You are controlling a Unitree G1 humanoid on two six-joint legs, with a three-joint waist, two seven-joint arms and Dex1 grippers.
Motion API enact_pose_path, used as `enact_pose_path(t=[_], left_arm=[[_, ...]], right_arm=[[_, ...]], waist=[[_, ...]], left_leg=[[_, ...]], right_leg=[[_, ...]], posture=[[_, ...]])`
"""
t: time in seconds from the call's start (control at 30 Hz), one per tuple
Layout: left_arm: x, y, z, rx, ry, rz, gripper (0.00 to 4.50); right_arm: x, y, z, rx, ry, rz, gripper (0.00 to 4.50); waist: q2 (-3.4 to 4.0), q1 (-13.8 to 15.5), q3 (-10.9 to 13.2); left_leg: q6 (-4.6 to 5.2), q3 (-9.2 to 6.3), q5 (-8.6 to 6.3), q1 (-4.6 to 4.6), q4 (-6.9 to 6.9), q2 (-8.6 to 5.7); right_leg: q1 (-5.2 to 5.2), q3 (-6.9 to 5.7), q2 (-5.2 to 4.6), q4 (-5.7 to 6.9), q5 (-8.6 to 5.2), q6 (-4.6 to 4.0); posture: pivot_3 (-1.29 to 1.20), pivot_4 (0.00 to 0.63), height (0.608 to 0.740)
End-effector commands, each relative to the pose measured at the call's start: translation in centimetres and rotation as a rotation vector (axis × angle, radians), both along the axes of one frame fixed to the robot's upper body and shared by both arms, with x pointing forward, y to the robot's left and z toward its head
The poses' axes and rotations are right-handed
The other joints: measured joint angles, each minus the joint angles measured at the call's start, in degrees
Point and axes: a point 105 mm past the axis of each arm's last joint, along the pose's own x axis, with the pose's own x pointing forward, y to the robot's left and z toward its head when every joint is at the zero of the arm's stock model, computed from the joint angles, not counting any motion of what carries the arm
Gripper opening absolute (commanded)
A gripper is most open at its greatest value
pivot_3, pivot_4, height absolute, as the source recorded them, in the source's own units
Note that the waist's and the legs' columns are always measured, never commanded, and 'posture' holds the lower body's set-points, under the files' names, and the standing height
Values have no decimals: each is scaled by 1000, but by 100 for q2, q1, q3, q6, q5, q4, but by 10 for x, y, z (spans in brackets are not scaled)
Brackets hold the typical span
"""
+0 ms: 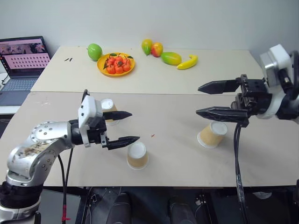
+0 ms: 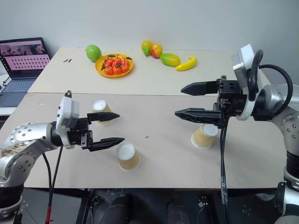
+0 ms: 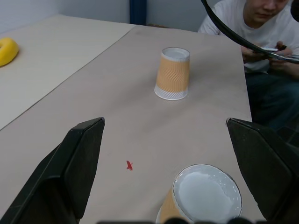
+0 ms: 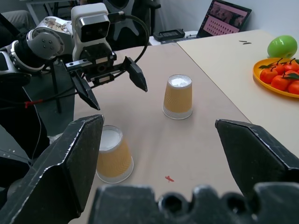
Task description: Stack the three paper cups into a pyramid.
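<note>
Standing inverted, three tan cups [image 2: 127,157], apart

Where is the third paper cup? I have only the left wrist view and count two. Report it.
Observer: The third paper cup stands upside down farther back on the table, behind the left gripper, apart from the other two.
Operator: Now give me the right gripper.
Observer: The right gripper hangs above the table beside the right-hand cup, jaws open and empty.
Operator: Tell me what's on the far table.
Observer: A yellow plate of small orange fruit stands there.
</note>
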Motion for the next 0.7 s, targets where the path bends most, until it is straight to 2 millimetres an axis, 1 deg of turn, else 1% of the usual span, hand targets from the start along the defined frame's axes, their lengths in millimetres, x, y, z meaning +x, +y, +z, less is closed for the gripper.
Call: enact_pose_path(t=[0.03, 0.2, 0.33, 0.5, 0.7], left_arm=[[-5, 0, -5, 11, -20, -35, 4460], [-11, -4, -10, 17, -26, -94, 4460], [-20, -11, -25, 64, -31, -174, 4460], [-26, -17, -37, 83, -36, -224, 4460], [-24, -19, -44, 87, -46, -220, 4460]], right_arm=[[-4, -4, 12, -8, -56, -20, 4500], [-5, -7, 12, -17, -55, -37, 4500], [-3, -11, 13, -30, -63, -56, 4500], [-6, -12, 16, -37, -64, -56, 4500], [-6, -16, 16, -44, -64, -82, 4500]], waist=[[0, -4, 0], [0, 13, 0], [0, 21, 0], [0, 22, 0], [0, 23, 0]], left_leg=[[0, 0, 0, 0, 0, 0], [0, 1, 0, 0, 1, 0], [0, 1, 0, 0, 2, 0], [1, 2, -1, 0, 1, 1], [1, 2, -1, 1, 2, 1]], right_leg=[[0, 0, 0, 0, 0, 0], [0, 1, 0, 0, 0, 0], [1, 1, 0, -1, 0, 0], [-1, 1, 0, 0, 0, 0], [0, 2, 0, 1, 0, 0]], posture=[[0, 150, 732], [0, 150, 732], [0, 150, 732], [0, 150, 732], [0, 150, 732]])
